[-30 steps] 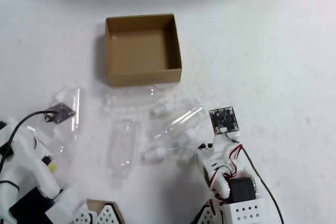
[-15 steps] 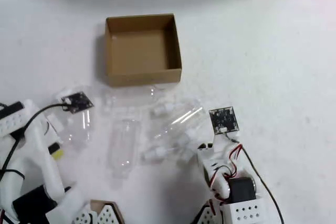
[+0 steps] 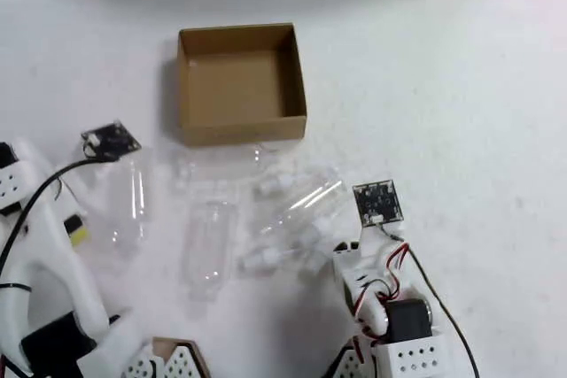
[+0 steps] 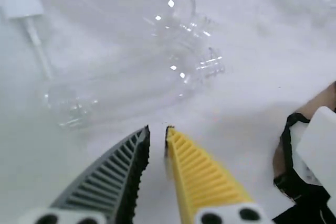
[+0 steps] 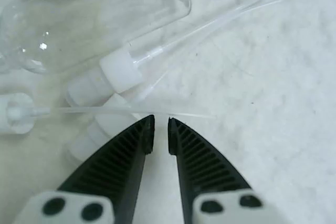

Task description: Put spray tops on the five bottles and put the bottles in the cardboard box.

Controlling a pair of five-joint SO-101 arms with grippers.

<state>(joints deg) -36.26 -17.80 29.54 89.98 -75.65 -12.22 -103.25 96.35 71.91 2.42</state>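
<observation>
The cardboard box (image 3: 239,130) sits open toward the table's (image 3: 443,86) far edge, only its bare floor showing. Bottles (image 3: 210,241) and spray tops (image 5: 121,72) lie loose between it and the near edge. The left gripper (image 4: 156,134) and right gripper (image 5: 160,125) are both narrow, holding nothing.

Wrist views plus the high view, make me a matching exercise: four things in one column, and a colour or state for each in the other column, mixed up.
Things
1. cardboard box
2. left gripper
3. right gripper
4. spray top

Colour or state
A. one grey finger, one yellow finger
B. white cap with a thin clear tube
C. brown, open at the top, nothing inside
D. both fingers black

Pairs: 1-C, 2-A, 3-D, 4-B
</observation>
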